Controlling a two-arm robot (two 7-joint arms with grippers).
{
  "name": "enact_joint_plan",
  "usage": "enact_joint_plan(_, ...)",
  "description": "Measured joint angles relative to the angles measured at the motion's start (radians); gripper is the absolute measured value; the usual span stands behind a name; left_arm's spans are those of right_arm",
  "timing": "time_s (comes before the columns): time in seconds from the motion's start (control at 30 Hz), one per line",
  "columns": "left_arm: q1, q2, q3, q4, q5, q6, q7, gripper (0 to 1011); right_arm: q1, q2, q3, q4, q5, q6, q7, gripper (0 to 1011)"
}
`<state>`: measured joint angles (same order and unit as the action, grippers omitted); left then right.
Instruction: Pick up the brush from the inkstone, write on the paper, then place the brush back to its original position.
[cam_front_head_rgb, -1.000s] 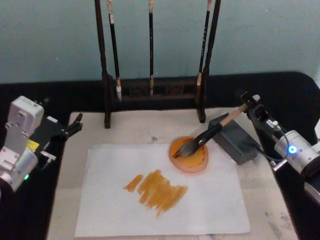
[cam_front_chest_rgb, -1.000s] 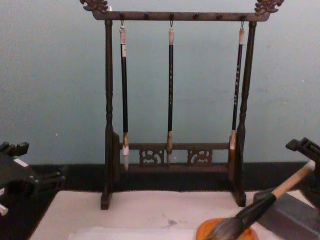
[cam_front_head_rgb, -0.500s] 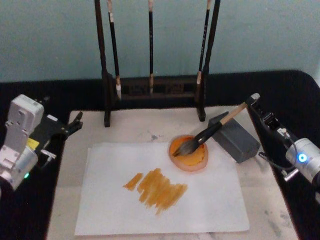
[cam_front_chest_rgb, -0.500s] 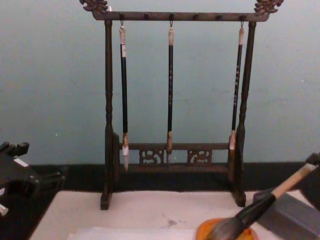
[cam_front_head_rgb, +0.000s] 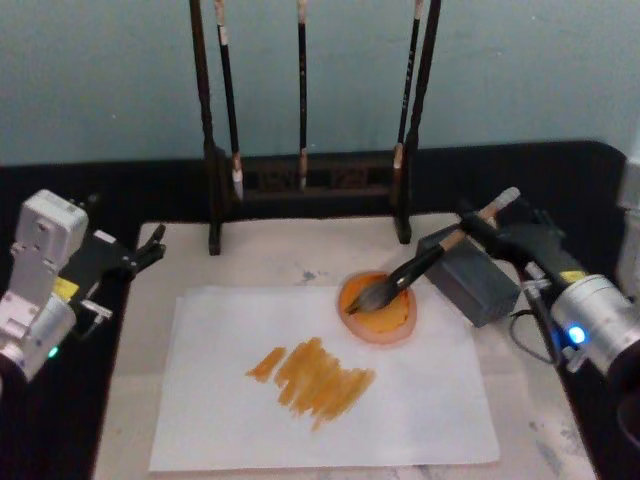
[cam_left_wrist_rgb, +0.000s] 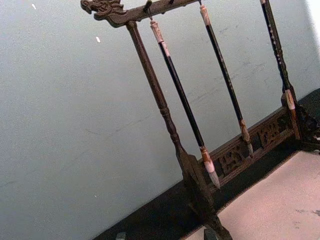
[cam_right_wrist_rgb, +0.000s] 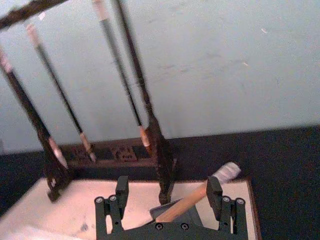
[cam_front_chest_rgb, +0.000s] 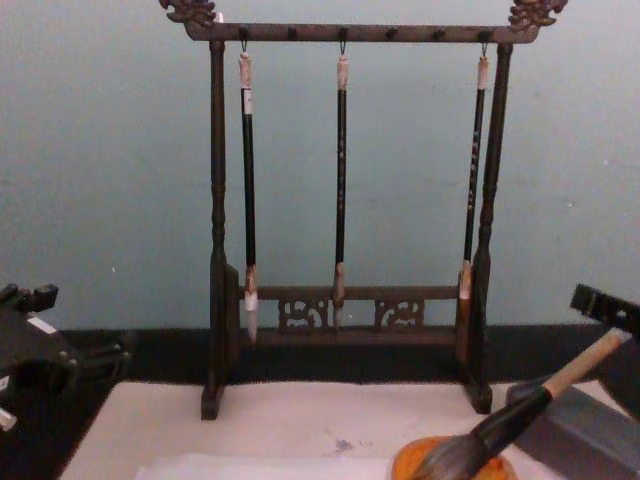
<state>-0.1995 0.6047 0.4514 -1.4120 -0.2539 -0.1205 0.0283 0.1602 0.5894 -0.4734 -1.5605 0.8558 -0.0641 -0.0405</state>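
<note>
The brush (cam_front_head_rgb: 425, 263) lies slanted, its bushy bristles in the orange dish (cam_front_head_rgb: 392, 322) and its pale handle propped on the dark grey inkstone block (cam_front_head_rgb: 470, 280). My right gripper (cam_front_head_rgb: 478, 222) is open, its fingers above the handle's upper end near the white-wrapped top (cam_right_wrist_rgb: 227, 172). In the right wrist view the handle (cam_right_wrist_rgb: 182, 206) passes behind the right-hand finger. The paper (cam_front_head_rgb: 420, 400) lies flat in front, marked with orange-brown strokes (cam_front_head_rgb: 315, 378). My left gripper (cam_front_head_rgb: 150, 247) is parked, open, at the mat's left edge.
A dark wooden rack (cam_front_head_rgb: 305, 180) with three thin black-handled brushes (cam_front_chest_rgb: 341, 180) stands at the back of the cream mat (cam_front_head_rgb: 280, 255). The black table surface surrounds the mat. The brush handle also rises at the lower right of the chest view (cam_front_chest_rgb: 585, 362).
My right gripper has turned and moved in from the right, so its open fingers are now above the brush's upper handle. The brush and the left arm have not moved.
</note>
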Motion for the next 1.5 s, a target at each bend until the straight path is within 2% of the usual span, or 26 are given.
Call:
enact_joint_plan(0.03,0.000,0.000,0.000,0.000,0.000,0.000,0.000,1010,0.003,0.004,-0.020,-0.008,-0.058,-0.003,-0.020,1000)
enact_joint_plan(0.17,0.000,0.000,0.000,0.000,0.000,0.000,0.000,1010,0.004,0.011,-0.056,-0.017,-0.168,-0.003,-0.061,1000)
enact_joint_plan(0.2,0.000,0.000,0.000,0.000,0.000,0.000,0.000,1010,0.004,0.011,-0.056,-0.017,-0.168,-0.003,-0.061,1000)
enact_joint_plan(0.3,0.000,0.000,0.000,0.000,0.000,0.000,0.000,1010,0.001,0.016,-0.086,-0.019,-0.277,-0.006,-0.105,1000)
enact_joint_plan(0.4,0.000,0.000,0.000,0.000,0.000,0.000,0.000,1010,-0.002,0.015,-0.105,-0.009,-0.346,-0.012,-0.128,1000)
enact_joint_plan(0.57,0.000,0.000,0.000,0.000,0.000,0.000,0.000,1010,-0.010,0.009,-0.122,0.008,-0.431,-0.024,-0.161,1000)
enact_joint_plan(0.73,0.000,0.000,0.000,0.000,0.000,0.000,0.000,1010,-0.020,0.002,-0.113,0.015,-0.460,-0.044,-0.177,1000)
enact_joint_plan(0.83,0.000,0.000,0.000,0.000,0.000,0.000,0.000,1010,-0.024,-0.002,-0.100,0.018,-0.461,-0.059,-0.178,1000)
enact_joint_plan(1.5,0.000,0.000,0.000,0.000,0.000,0.000,0.000,1010,-0.023,0.000,-0.105,0.017,-0.463,-0.053,-0.179,1000)
